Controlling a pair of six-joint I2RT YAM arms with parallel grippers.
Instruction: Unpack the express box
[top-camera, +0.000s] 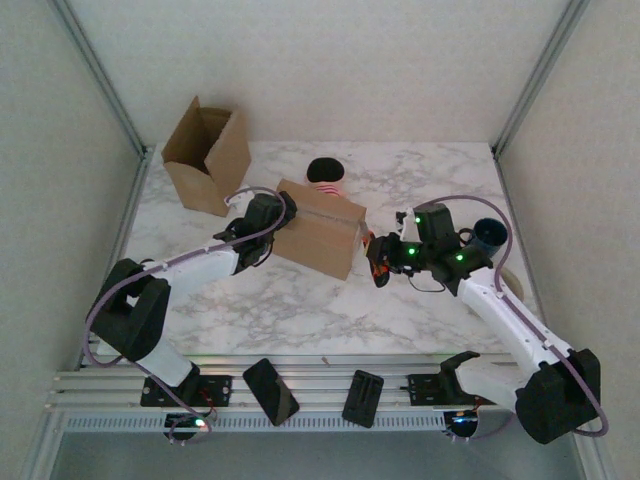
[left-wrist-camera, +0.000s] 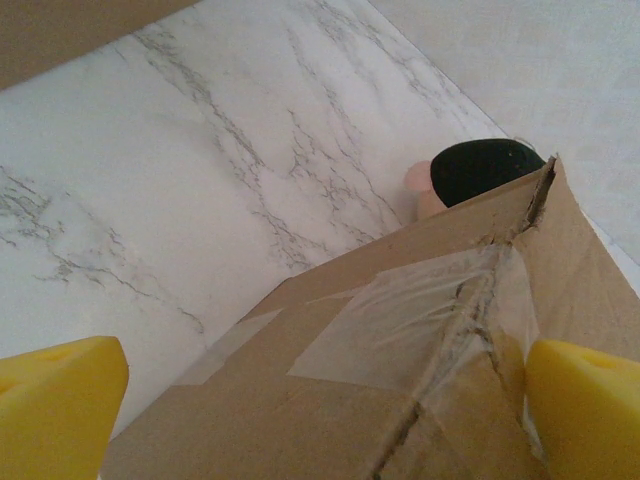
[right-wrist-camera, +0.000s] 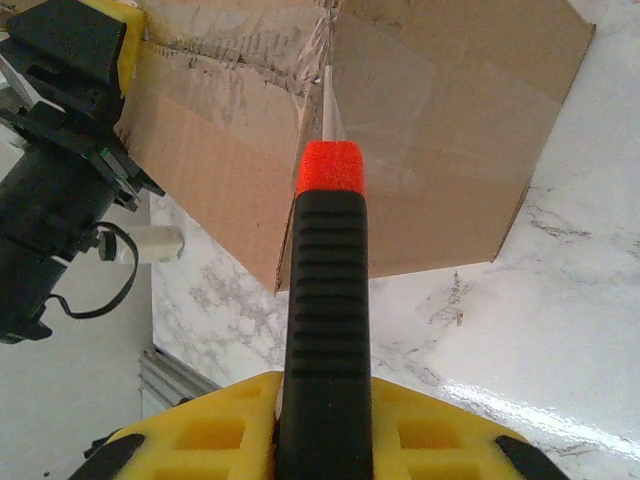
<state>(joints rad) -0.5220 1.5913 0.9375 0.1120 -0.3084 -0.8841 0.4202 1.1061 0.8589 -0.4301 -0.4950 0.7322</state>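
Premises: a robotics test cell in a lab. Evidence: plain white walls (top-camera: 320, 60) set in aluminium posts (top-camera: 100, 75) enclose a marble-patterned table (top-camera: 420, 180). An aluminium rail (top-camera: 320, 385) along the near edge carries the left arm (top-camera: 190, 265) and right arm (top-camera: 505, 315). Exposed cables (top-camera: 88, 330) run along both.

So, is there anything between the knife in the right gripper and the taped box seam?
Nothing visible does. The utility knife in the right gripper points straight at the taped seam of the cardboard box, its blade tip at the tape.
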